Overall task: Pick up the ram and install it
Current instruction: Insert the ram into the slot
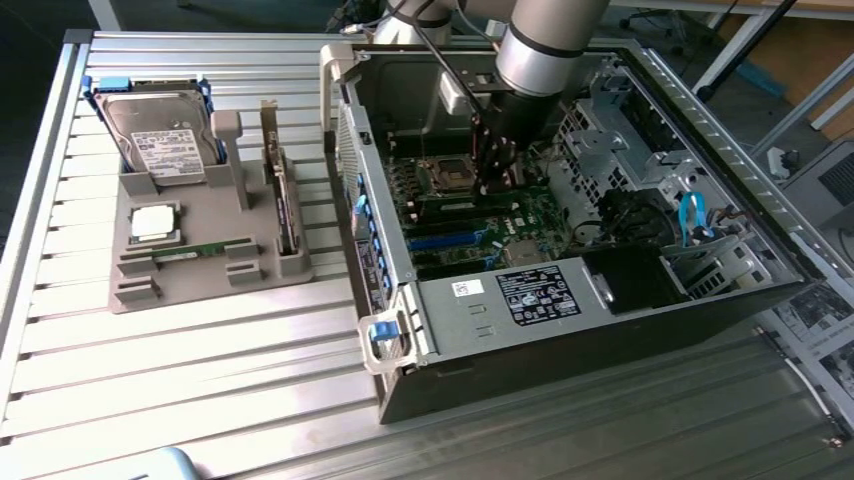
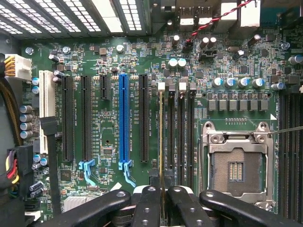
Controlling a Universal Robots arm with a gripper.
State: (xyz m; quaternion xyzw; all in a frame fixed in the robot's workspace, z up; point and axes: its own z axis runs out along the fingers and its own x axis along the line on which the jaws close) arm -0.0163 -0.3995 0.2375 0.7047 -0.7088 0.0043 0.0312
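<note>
- Presently, the arm (image 1: pixel 541 60) reaches down into the open computer case (image 1: pixel 587 300), which lies on its side on the slatted metal surface (image 1: pixel 200 350).
- The gripper (image 2: pixel 163 198) sits low over the motherboard (image 2: pixel 113 75), above the row of memory slots (image 2: pixel 177 132) beside the empty processor socket (image 2: pixel 236 165).
- The fingers (image 2: pixel 147 208) are drawn close together on the ram (image 2: pixel 162 142), seen edge-on as a thin gold-tinted strip running along one memory slot, next to the white latch (image 2: pixel 161 86) at that slot's far end.
- Whether the ram is fully seated in the slot cannot be told.
- A blue expansion slot (image 2: pixel 123 118) and several black ones lie alongside the memory slots on the board.
- In the exterior view, a grey parts holder (image 1: pixel 200 250) stands on the surface to the exterior view's left of the case, well apart from the gripper (image 1: pixel 501 165).
- The holder carries a hard drive (image 1: pixel 167 145) with a white label, upright at its far end.
- A square silver processor chip (image 1: pixel 154 222) lies flat in the holder nearer the camera.
- A blue latch (image 1: pixel 384 335) shows at the case's near corner.
</note>
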